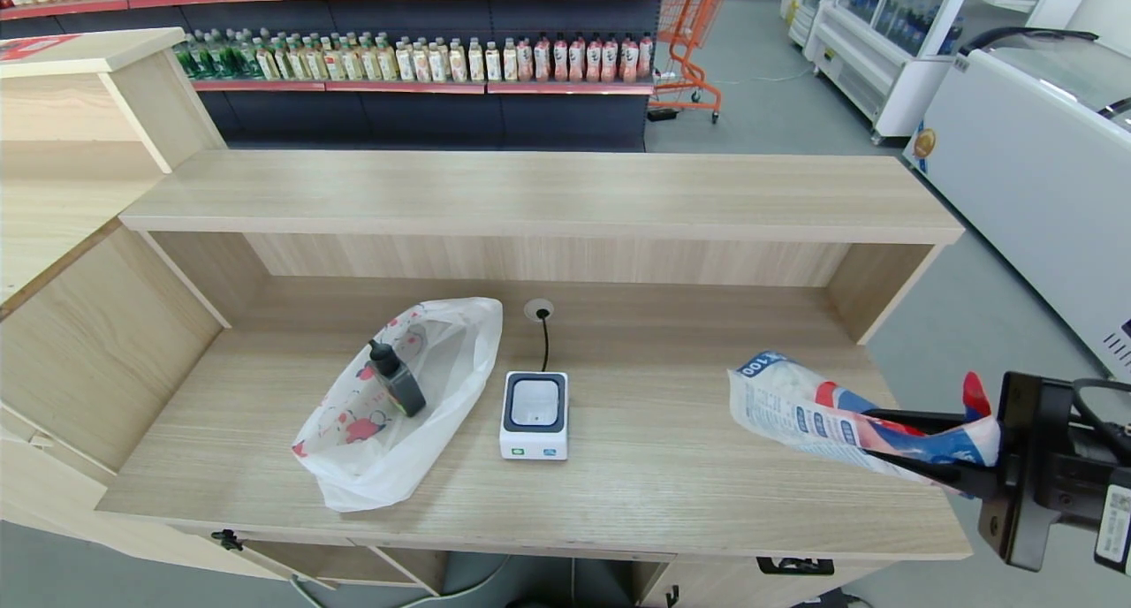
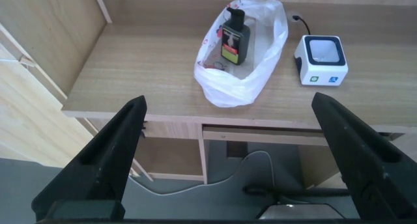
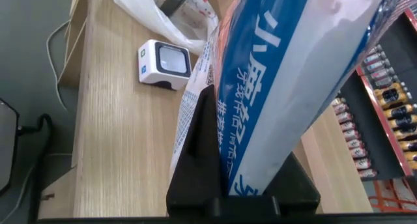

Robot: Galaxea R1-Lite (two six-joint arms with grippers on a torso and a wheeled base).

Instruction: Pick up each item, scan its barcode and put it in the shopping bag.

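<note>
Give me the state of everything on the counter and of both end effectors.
shopping bag: lying open on the counter, one item inside.
pump bottle: lying inside the bag.
scanner: on the counter beside the bag, cable attached, window uncovered.
packet: gripped at one end, over the counter's right side, not yet bagged.
right end effector: shut on the packet.
left end effector: open, empty, in front of the counter.

Packet [image 3: 293, 74]: far end beyond wrist-view edge.
</note>
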